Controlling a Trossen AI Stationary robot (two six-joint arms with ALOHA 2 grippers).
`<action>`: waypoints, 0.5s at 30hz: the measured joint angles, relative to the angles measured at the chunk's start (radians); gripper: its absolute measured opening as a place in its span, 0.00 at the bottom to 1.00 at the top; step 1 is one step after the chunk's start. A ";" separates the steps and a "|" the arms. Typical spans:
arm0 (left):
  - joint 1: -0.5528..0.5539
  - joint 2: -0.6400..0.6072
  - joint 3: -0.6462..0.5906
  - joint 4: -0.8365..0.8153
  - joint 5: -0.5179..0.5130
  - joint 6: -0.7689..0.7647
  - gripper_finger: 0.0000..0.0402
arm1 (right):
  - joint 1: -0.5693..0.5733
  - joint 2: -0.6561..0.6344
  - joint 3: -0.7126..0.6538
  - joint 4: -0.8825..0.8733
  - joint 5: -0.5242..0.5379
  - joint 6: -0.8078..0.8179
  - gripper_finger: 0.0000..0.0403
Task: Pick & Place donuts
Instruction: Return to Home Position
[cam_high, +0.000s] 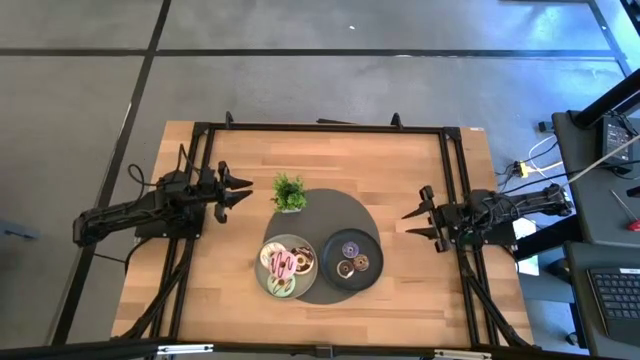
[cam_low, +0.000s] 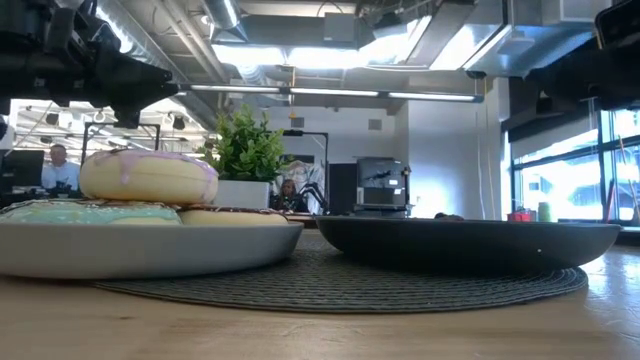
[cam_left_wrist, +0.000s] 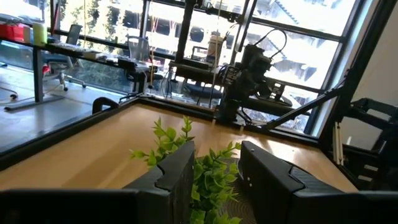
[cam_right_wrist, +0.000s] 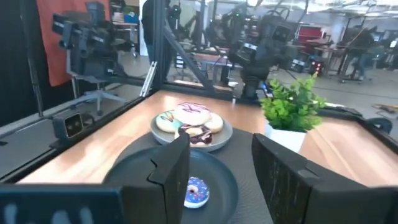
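Several donuts are piled on a light grey plate (cam_high: 266, 278): a pink-iced one (cam_low: 148, 175) on top, a green one (cam_low: 90, 212) and a chocolate-sprinkled one (cam_right_wrist: 198, 135) under it. A dark plate (cam_high: 372, 250) holds a tiny purple donut (cam_right_wrist: 197, 190) and two tiny brown ones (cam_high: 346, 268). Both plates rest on a round grey mat (cam_high: 335, 210). My left gripper (cam_high: 245, 192) hangs open near the table's left side, pointing at the plant. My right gripper (cam_high: 408, 224) hangs open near the right side, pointing at the dark plate (cam_right_wrist: 143, 174).
A small green plant in a white pot (cam_high: 290, 193) stands at the mat's far left edge, just in front of my left gripper (cam_left_wrist: 216, 152). A black frame (cam_high: 320, 128) borders the table. Bare wood lies between each gripper and the mat.
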 joint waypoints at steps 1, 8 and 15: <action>0.000 0.000 0.000 0.000 0.000 0.000 0.32 | 0.000 0.000 0.000 -0.002 0.000 0.004 0.43; 0.000 0.000 0.000 0.000 0.000 0.000 0.32 | 0.000 0.000 0.000 -0.002 -0.007 0.023 0.43; 0.000 0.000 0.000 0.000 0.000 0.000 0.32 | 0.000 0.000 0.000 -0.002 -0.007 0.024 0.43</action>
